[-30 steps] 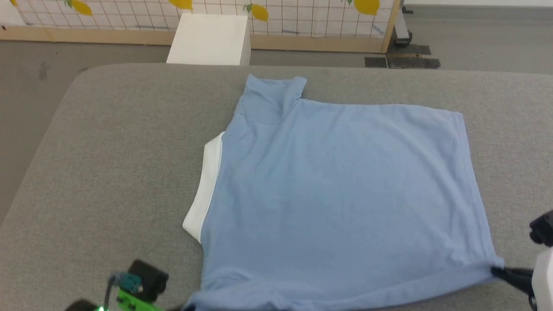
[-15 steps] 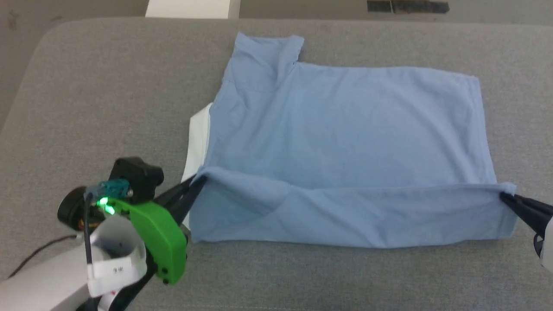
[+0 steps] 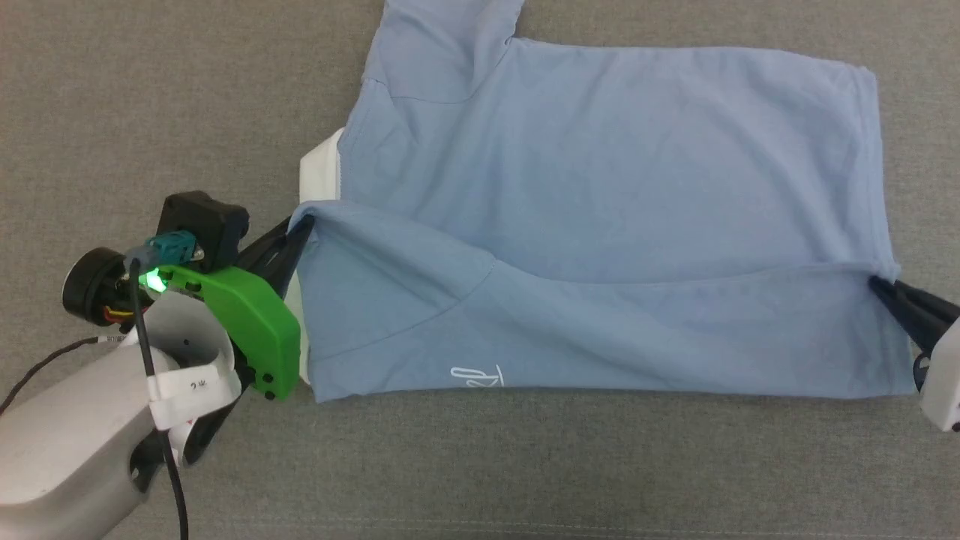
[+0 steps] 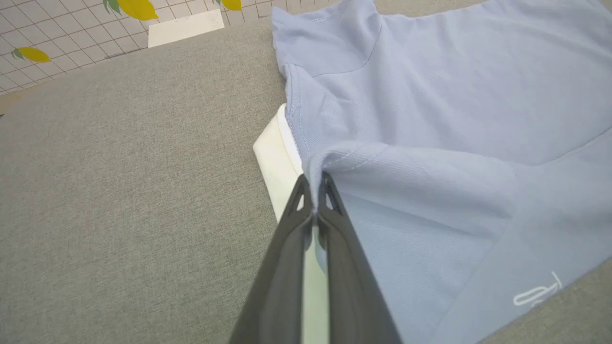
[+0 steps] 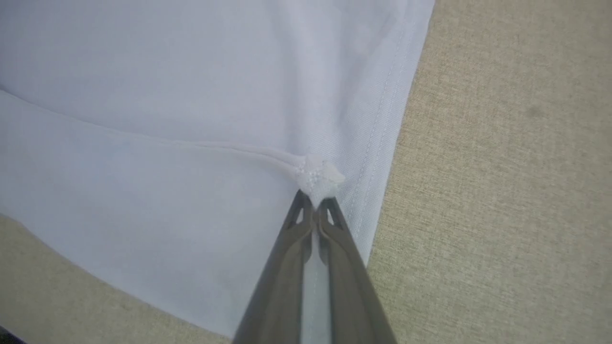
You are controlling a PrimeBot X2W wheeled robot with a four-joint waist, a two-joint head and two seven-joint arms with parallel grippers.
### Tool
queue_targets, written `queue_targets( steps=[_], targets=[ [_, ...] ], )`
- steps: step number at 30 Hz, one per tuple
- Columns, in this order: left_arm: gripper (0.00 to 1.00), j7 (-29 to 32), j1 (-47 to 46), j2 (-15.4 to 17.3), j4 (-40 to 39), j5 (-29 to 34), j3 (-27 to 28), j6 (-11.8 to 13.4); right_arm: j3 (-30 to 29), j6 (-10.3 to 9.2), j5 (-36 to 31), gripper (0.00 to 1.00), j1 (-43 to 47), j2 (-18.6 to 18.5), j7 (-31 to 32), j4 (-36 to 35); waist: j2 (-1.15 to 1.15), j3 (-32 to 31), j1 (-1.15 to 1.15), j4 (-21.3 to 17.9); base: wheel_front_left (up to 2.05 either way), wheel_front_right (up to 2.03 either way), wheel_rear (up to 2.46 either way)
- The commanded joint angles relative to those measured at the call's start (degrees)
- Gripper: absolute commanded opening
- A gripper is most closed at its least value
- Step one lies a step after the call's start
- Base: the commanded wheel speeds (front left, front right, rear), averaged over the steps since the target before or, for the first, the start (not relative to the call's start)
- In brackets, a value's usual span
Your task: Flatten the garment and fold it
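Note:
The garment [image 3: 600, 187], a light blue polo shirt, lies spread on the grey padded table [image 3: 150, 90] with its near edge turned over toward the far side. A white cursive logo [image 3: 476, 375] shows on that turned flap, and the white collar [image 3: 319, 169] pokes out at the left. My left gripper [image 3: 300, 225] is shut on the flap's left corner; the left wrist view shows the garment [image 4: 454, 95] pinched between my left gripper's [image 4: 313, 184] tips. My right gripper [image 3: 877, 283] is shut on the flap's right corner, and my right gripper [image 5: 313, 196] bunches the garment [image 5: 167, 95] there.
Grey table fabric [image 3: 525, 465] runs along the near side and to the left of the shirt. In the left wrist view a white box [image 4: 184, 27] and a lemon-patterned grid panel [image 4: 62, 28] stand beyond the table's far edge.
Both grippers have carried the shirt's near edge up and away from me, folding it over the body; the logo now shows. The head camera has tilted down.

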Motion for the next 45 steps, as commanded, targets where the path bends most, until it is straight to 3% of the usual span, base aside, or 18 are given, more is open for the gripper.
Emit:
queue_targets(
  steps=[1, 11, 18, 19, 20, 25, 32, 37, 41, 45],
  targets=[
    [0.00, -0.13, -1.16, -0.60, 1.14, 0.47, -0.06, -0.59, -0.56, -0.09, -0.95, 0.00, -1.33, 0.75, -0.71, 0.39, 0.00, 1.21, 0.00, 0.19, 0.00, 0.00, 0.00],
    [0.00, 1.08, -2.61, -3.93, 9.84, 1.36, -2.22, -2.94, -0.36, -0.09, -6.09, 0.00, -4.79, 3.79, -4.54, 5.17, 0.00, 2.79, 0.00, 0.25, 0.00, 0.00, 0.00],
    [0.00, 0.88, -2.55, -6.83, 14.99, 0.64, -2.76, -3.57, 1.06, -0.09, -7.23, 0.00, -6.04, 5.11, -5.89, 9.77, 0.00, 0.27, 0.00, 0.48, 0.00, 0.00, 0.00],
    [0.40, 0.69, -2.41, -7.22, 15.28, 0.43, -2.74, -3.65, 1.22, -0.09, -7.18, 0.33, -6.09, 5.29, -5.86, 10.23, 0.00, -0.36, 0.00, 0.50, 0.00, 0.00, 0.00],
    [0.98, 0.18, -2.26, -7.68, 15.51, 0.28, -2.60, -3.61, 1.57, -0.09, -7.33, 1.00, -6.13, 5.28, -6.04, 10.54, 0.00, -1.11, 0.00, 0.52, 0.00, 0.00, 0.00],
    [1.00, -1.68, -0.47, -9.37, 15.89, -1.85, -1.14, -2.01, 2.32, -0.09, -9.63, 1.00, -5.74, 4.81, -8.68, 10.64, 0.00, -5.17, 0.00, 0.64, 0.00, 0.00, 0.00],
    [1.00, -3.96, 6.17, -10.79, 11.70, -8.24, 2.51, 3.29, -0.82, -0.09, -15.59, 1.00, -2.12, 7.35, -14.80, 7.37, 0.00, -9.77, 0.00, 0.52, 0.00, 0.00, 0.00],
    [1.00, -1.35, 10.55, -9.37, 8.12, -9.47, 0.89, 7.83, -6.23, -0.09, -20.63, 1.00, 3.50, 12.33, -16.07, 4.57, 0.00, -11.45, 0.00, 0.49, 0.00, 0.00, 0.00],
    [1.00, 1.65, 13.17, -8.43, 5.89, -9.73, -1.20, 11.85, -10.64, -0.09, -24.07, 1.00, 8.53, 18.35, -14.25, 1.09, 0.00, -11.82, 0.00, 0.25, 0.00, 0.00, 0.00],
    [1.00, 4.04, 14.21, -7.91, 5.39, -9.18, -3.43, 13.68, -13.30, -0.09, -26.49, 1.00, 11.40, 22.99, -12.55, -2.17, 0.00, -11.14, 0.00, -0.41, 0.00, 0.00, 0.00]
  ],
)
